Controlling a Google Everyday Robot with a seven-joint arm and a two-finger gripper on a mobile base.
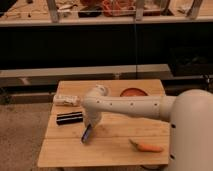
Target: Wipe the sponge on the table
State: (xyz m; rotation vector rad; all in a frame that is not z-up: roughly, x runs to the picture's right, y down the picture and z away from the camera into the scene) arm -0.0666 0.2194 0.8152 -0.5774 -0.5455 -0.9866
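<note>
The table (115, 150) is a light plank-topped wooden one in the middle of the camera view. My white arm reaches across it from the right. Its gripper (89, 128) points down over the left-centre of the top. The gripper is shut on the sponge (86, 135), a small dark slab with a bluish face. The sponge hangs tilted below the fingers, and its lower end is at the table top.
A long black bar-shaped block (69, 118) lies just left of the gripper. Behind it rests a white object (66, 100). An orange bowl (133, 93) sits at the back right and a carrot (145, 147) lies near the front right edge. Dark shelving stands behind the table.
</note>
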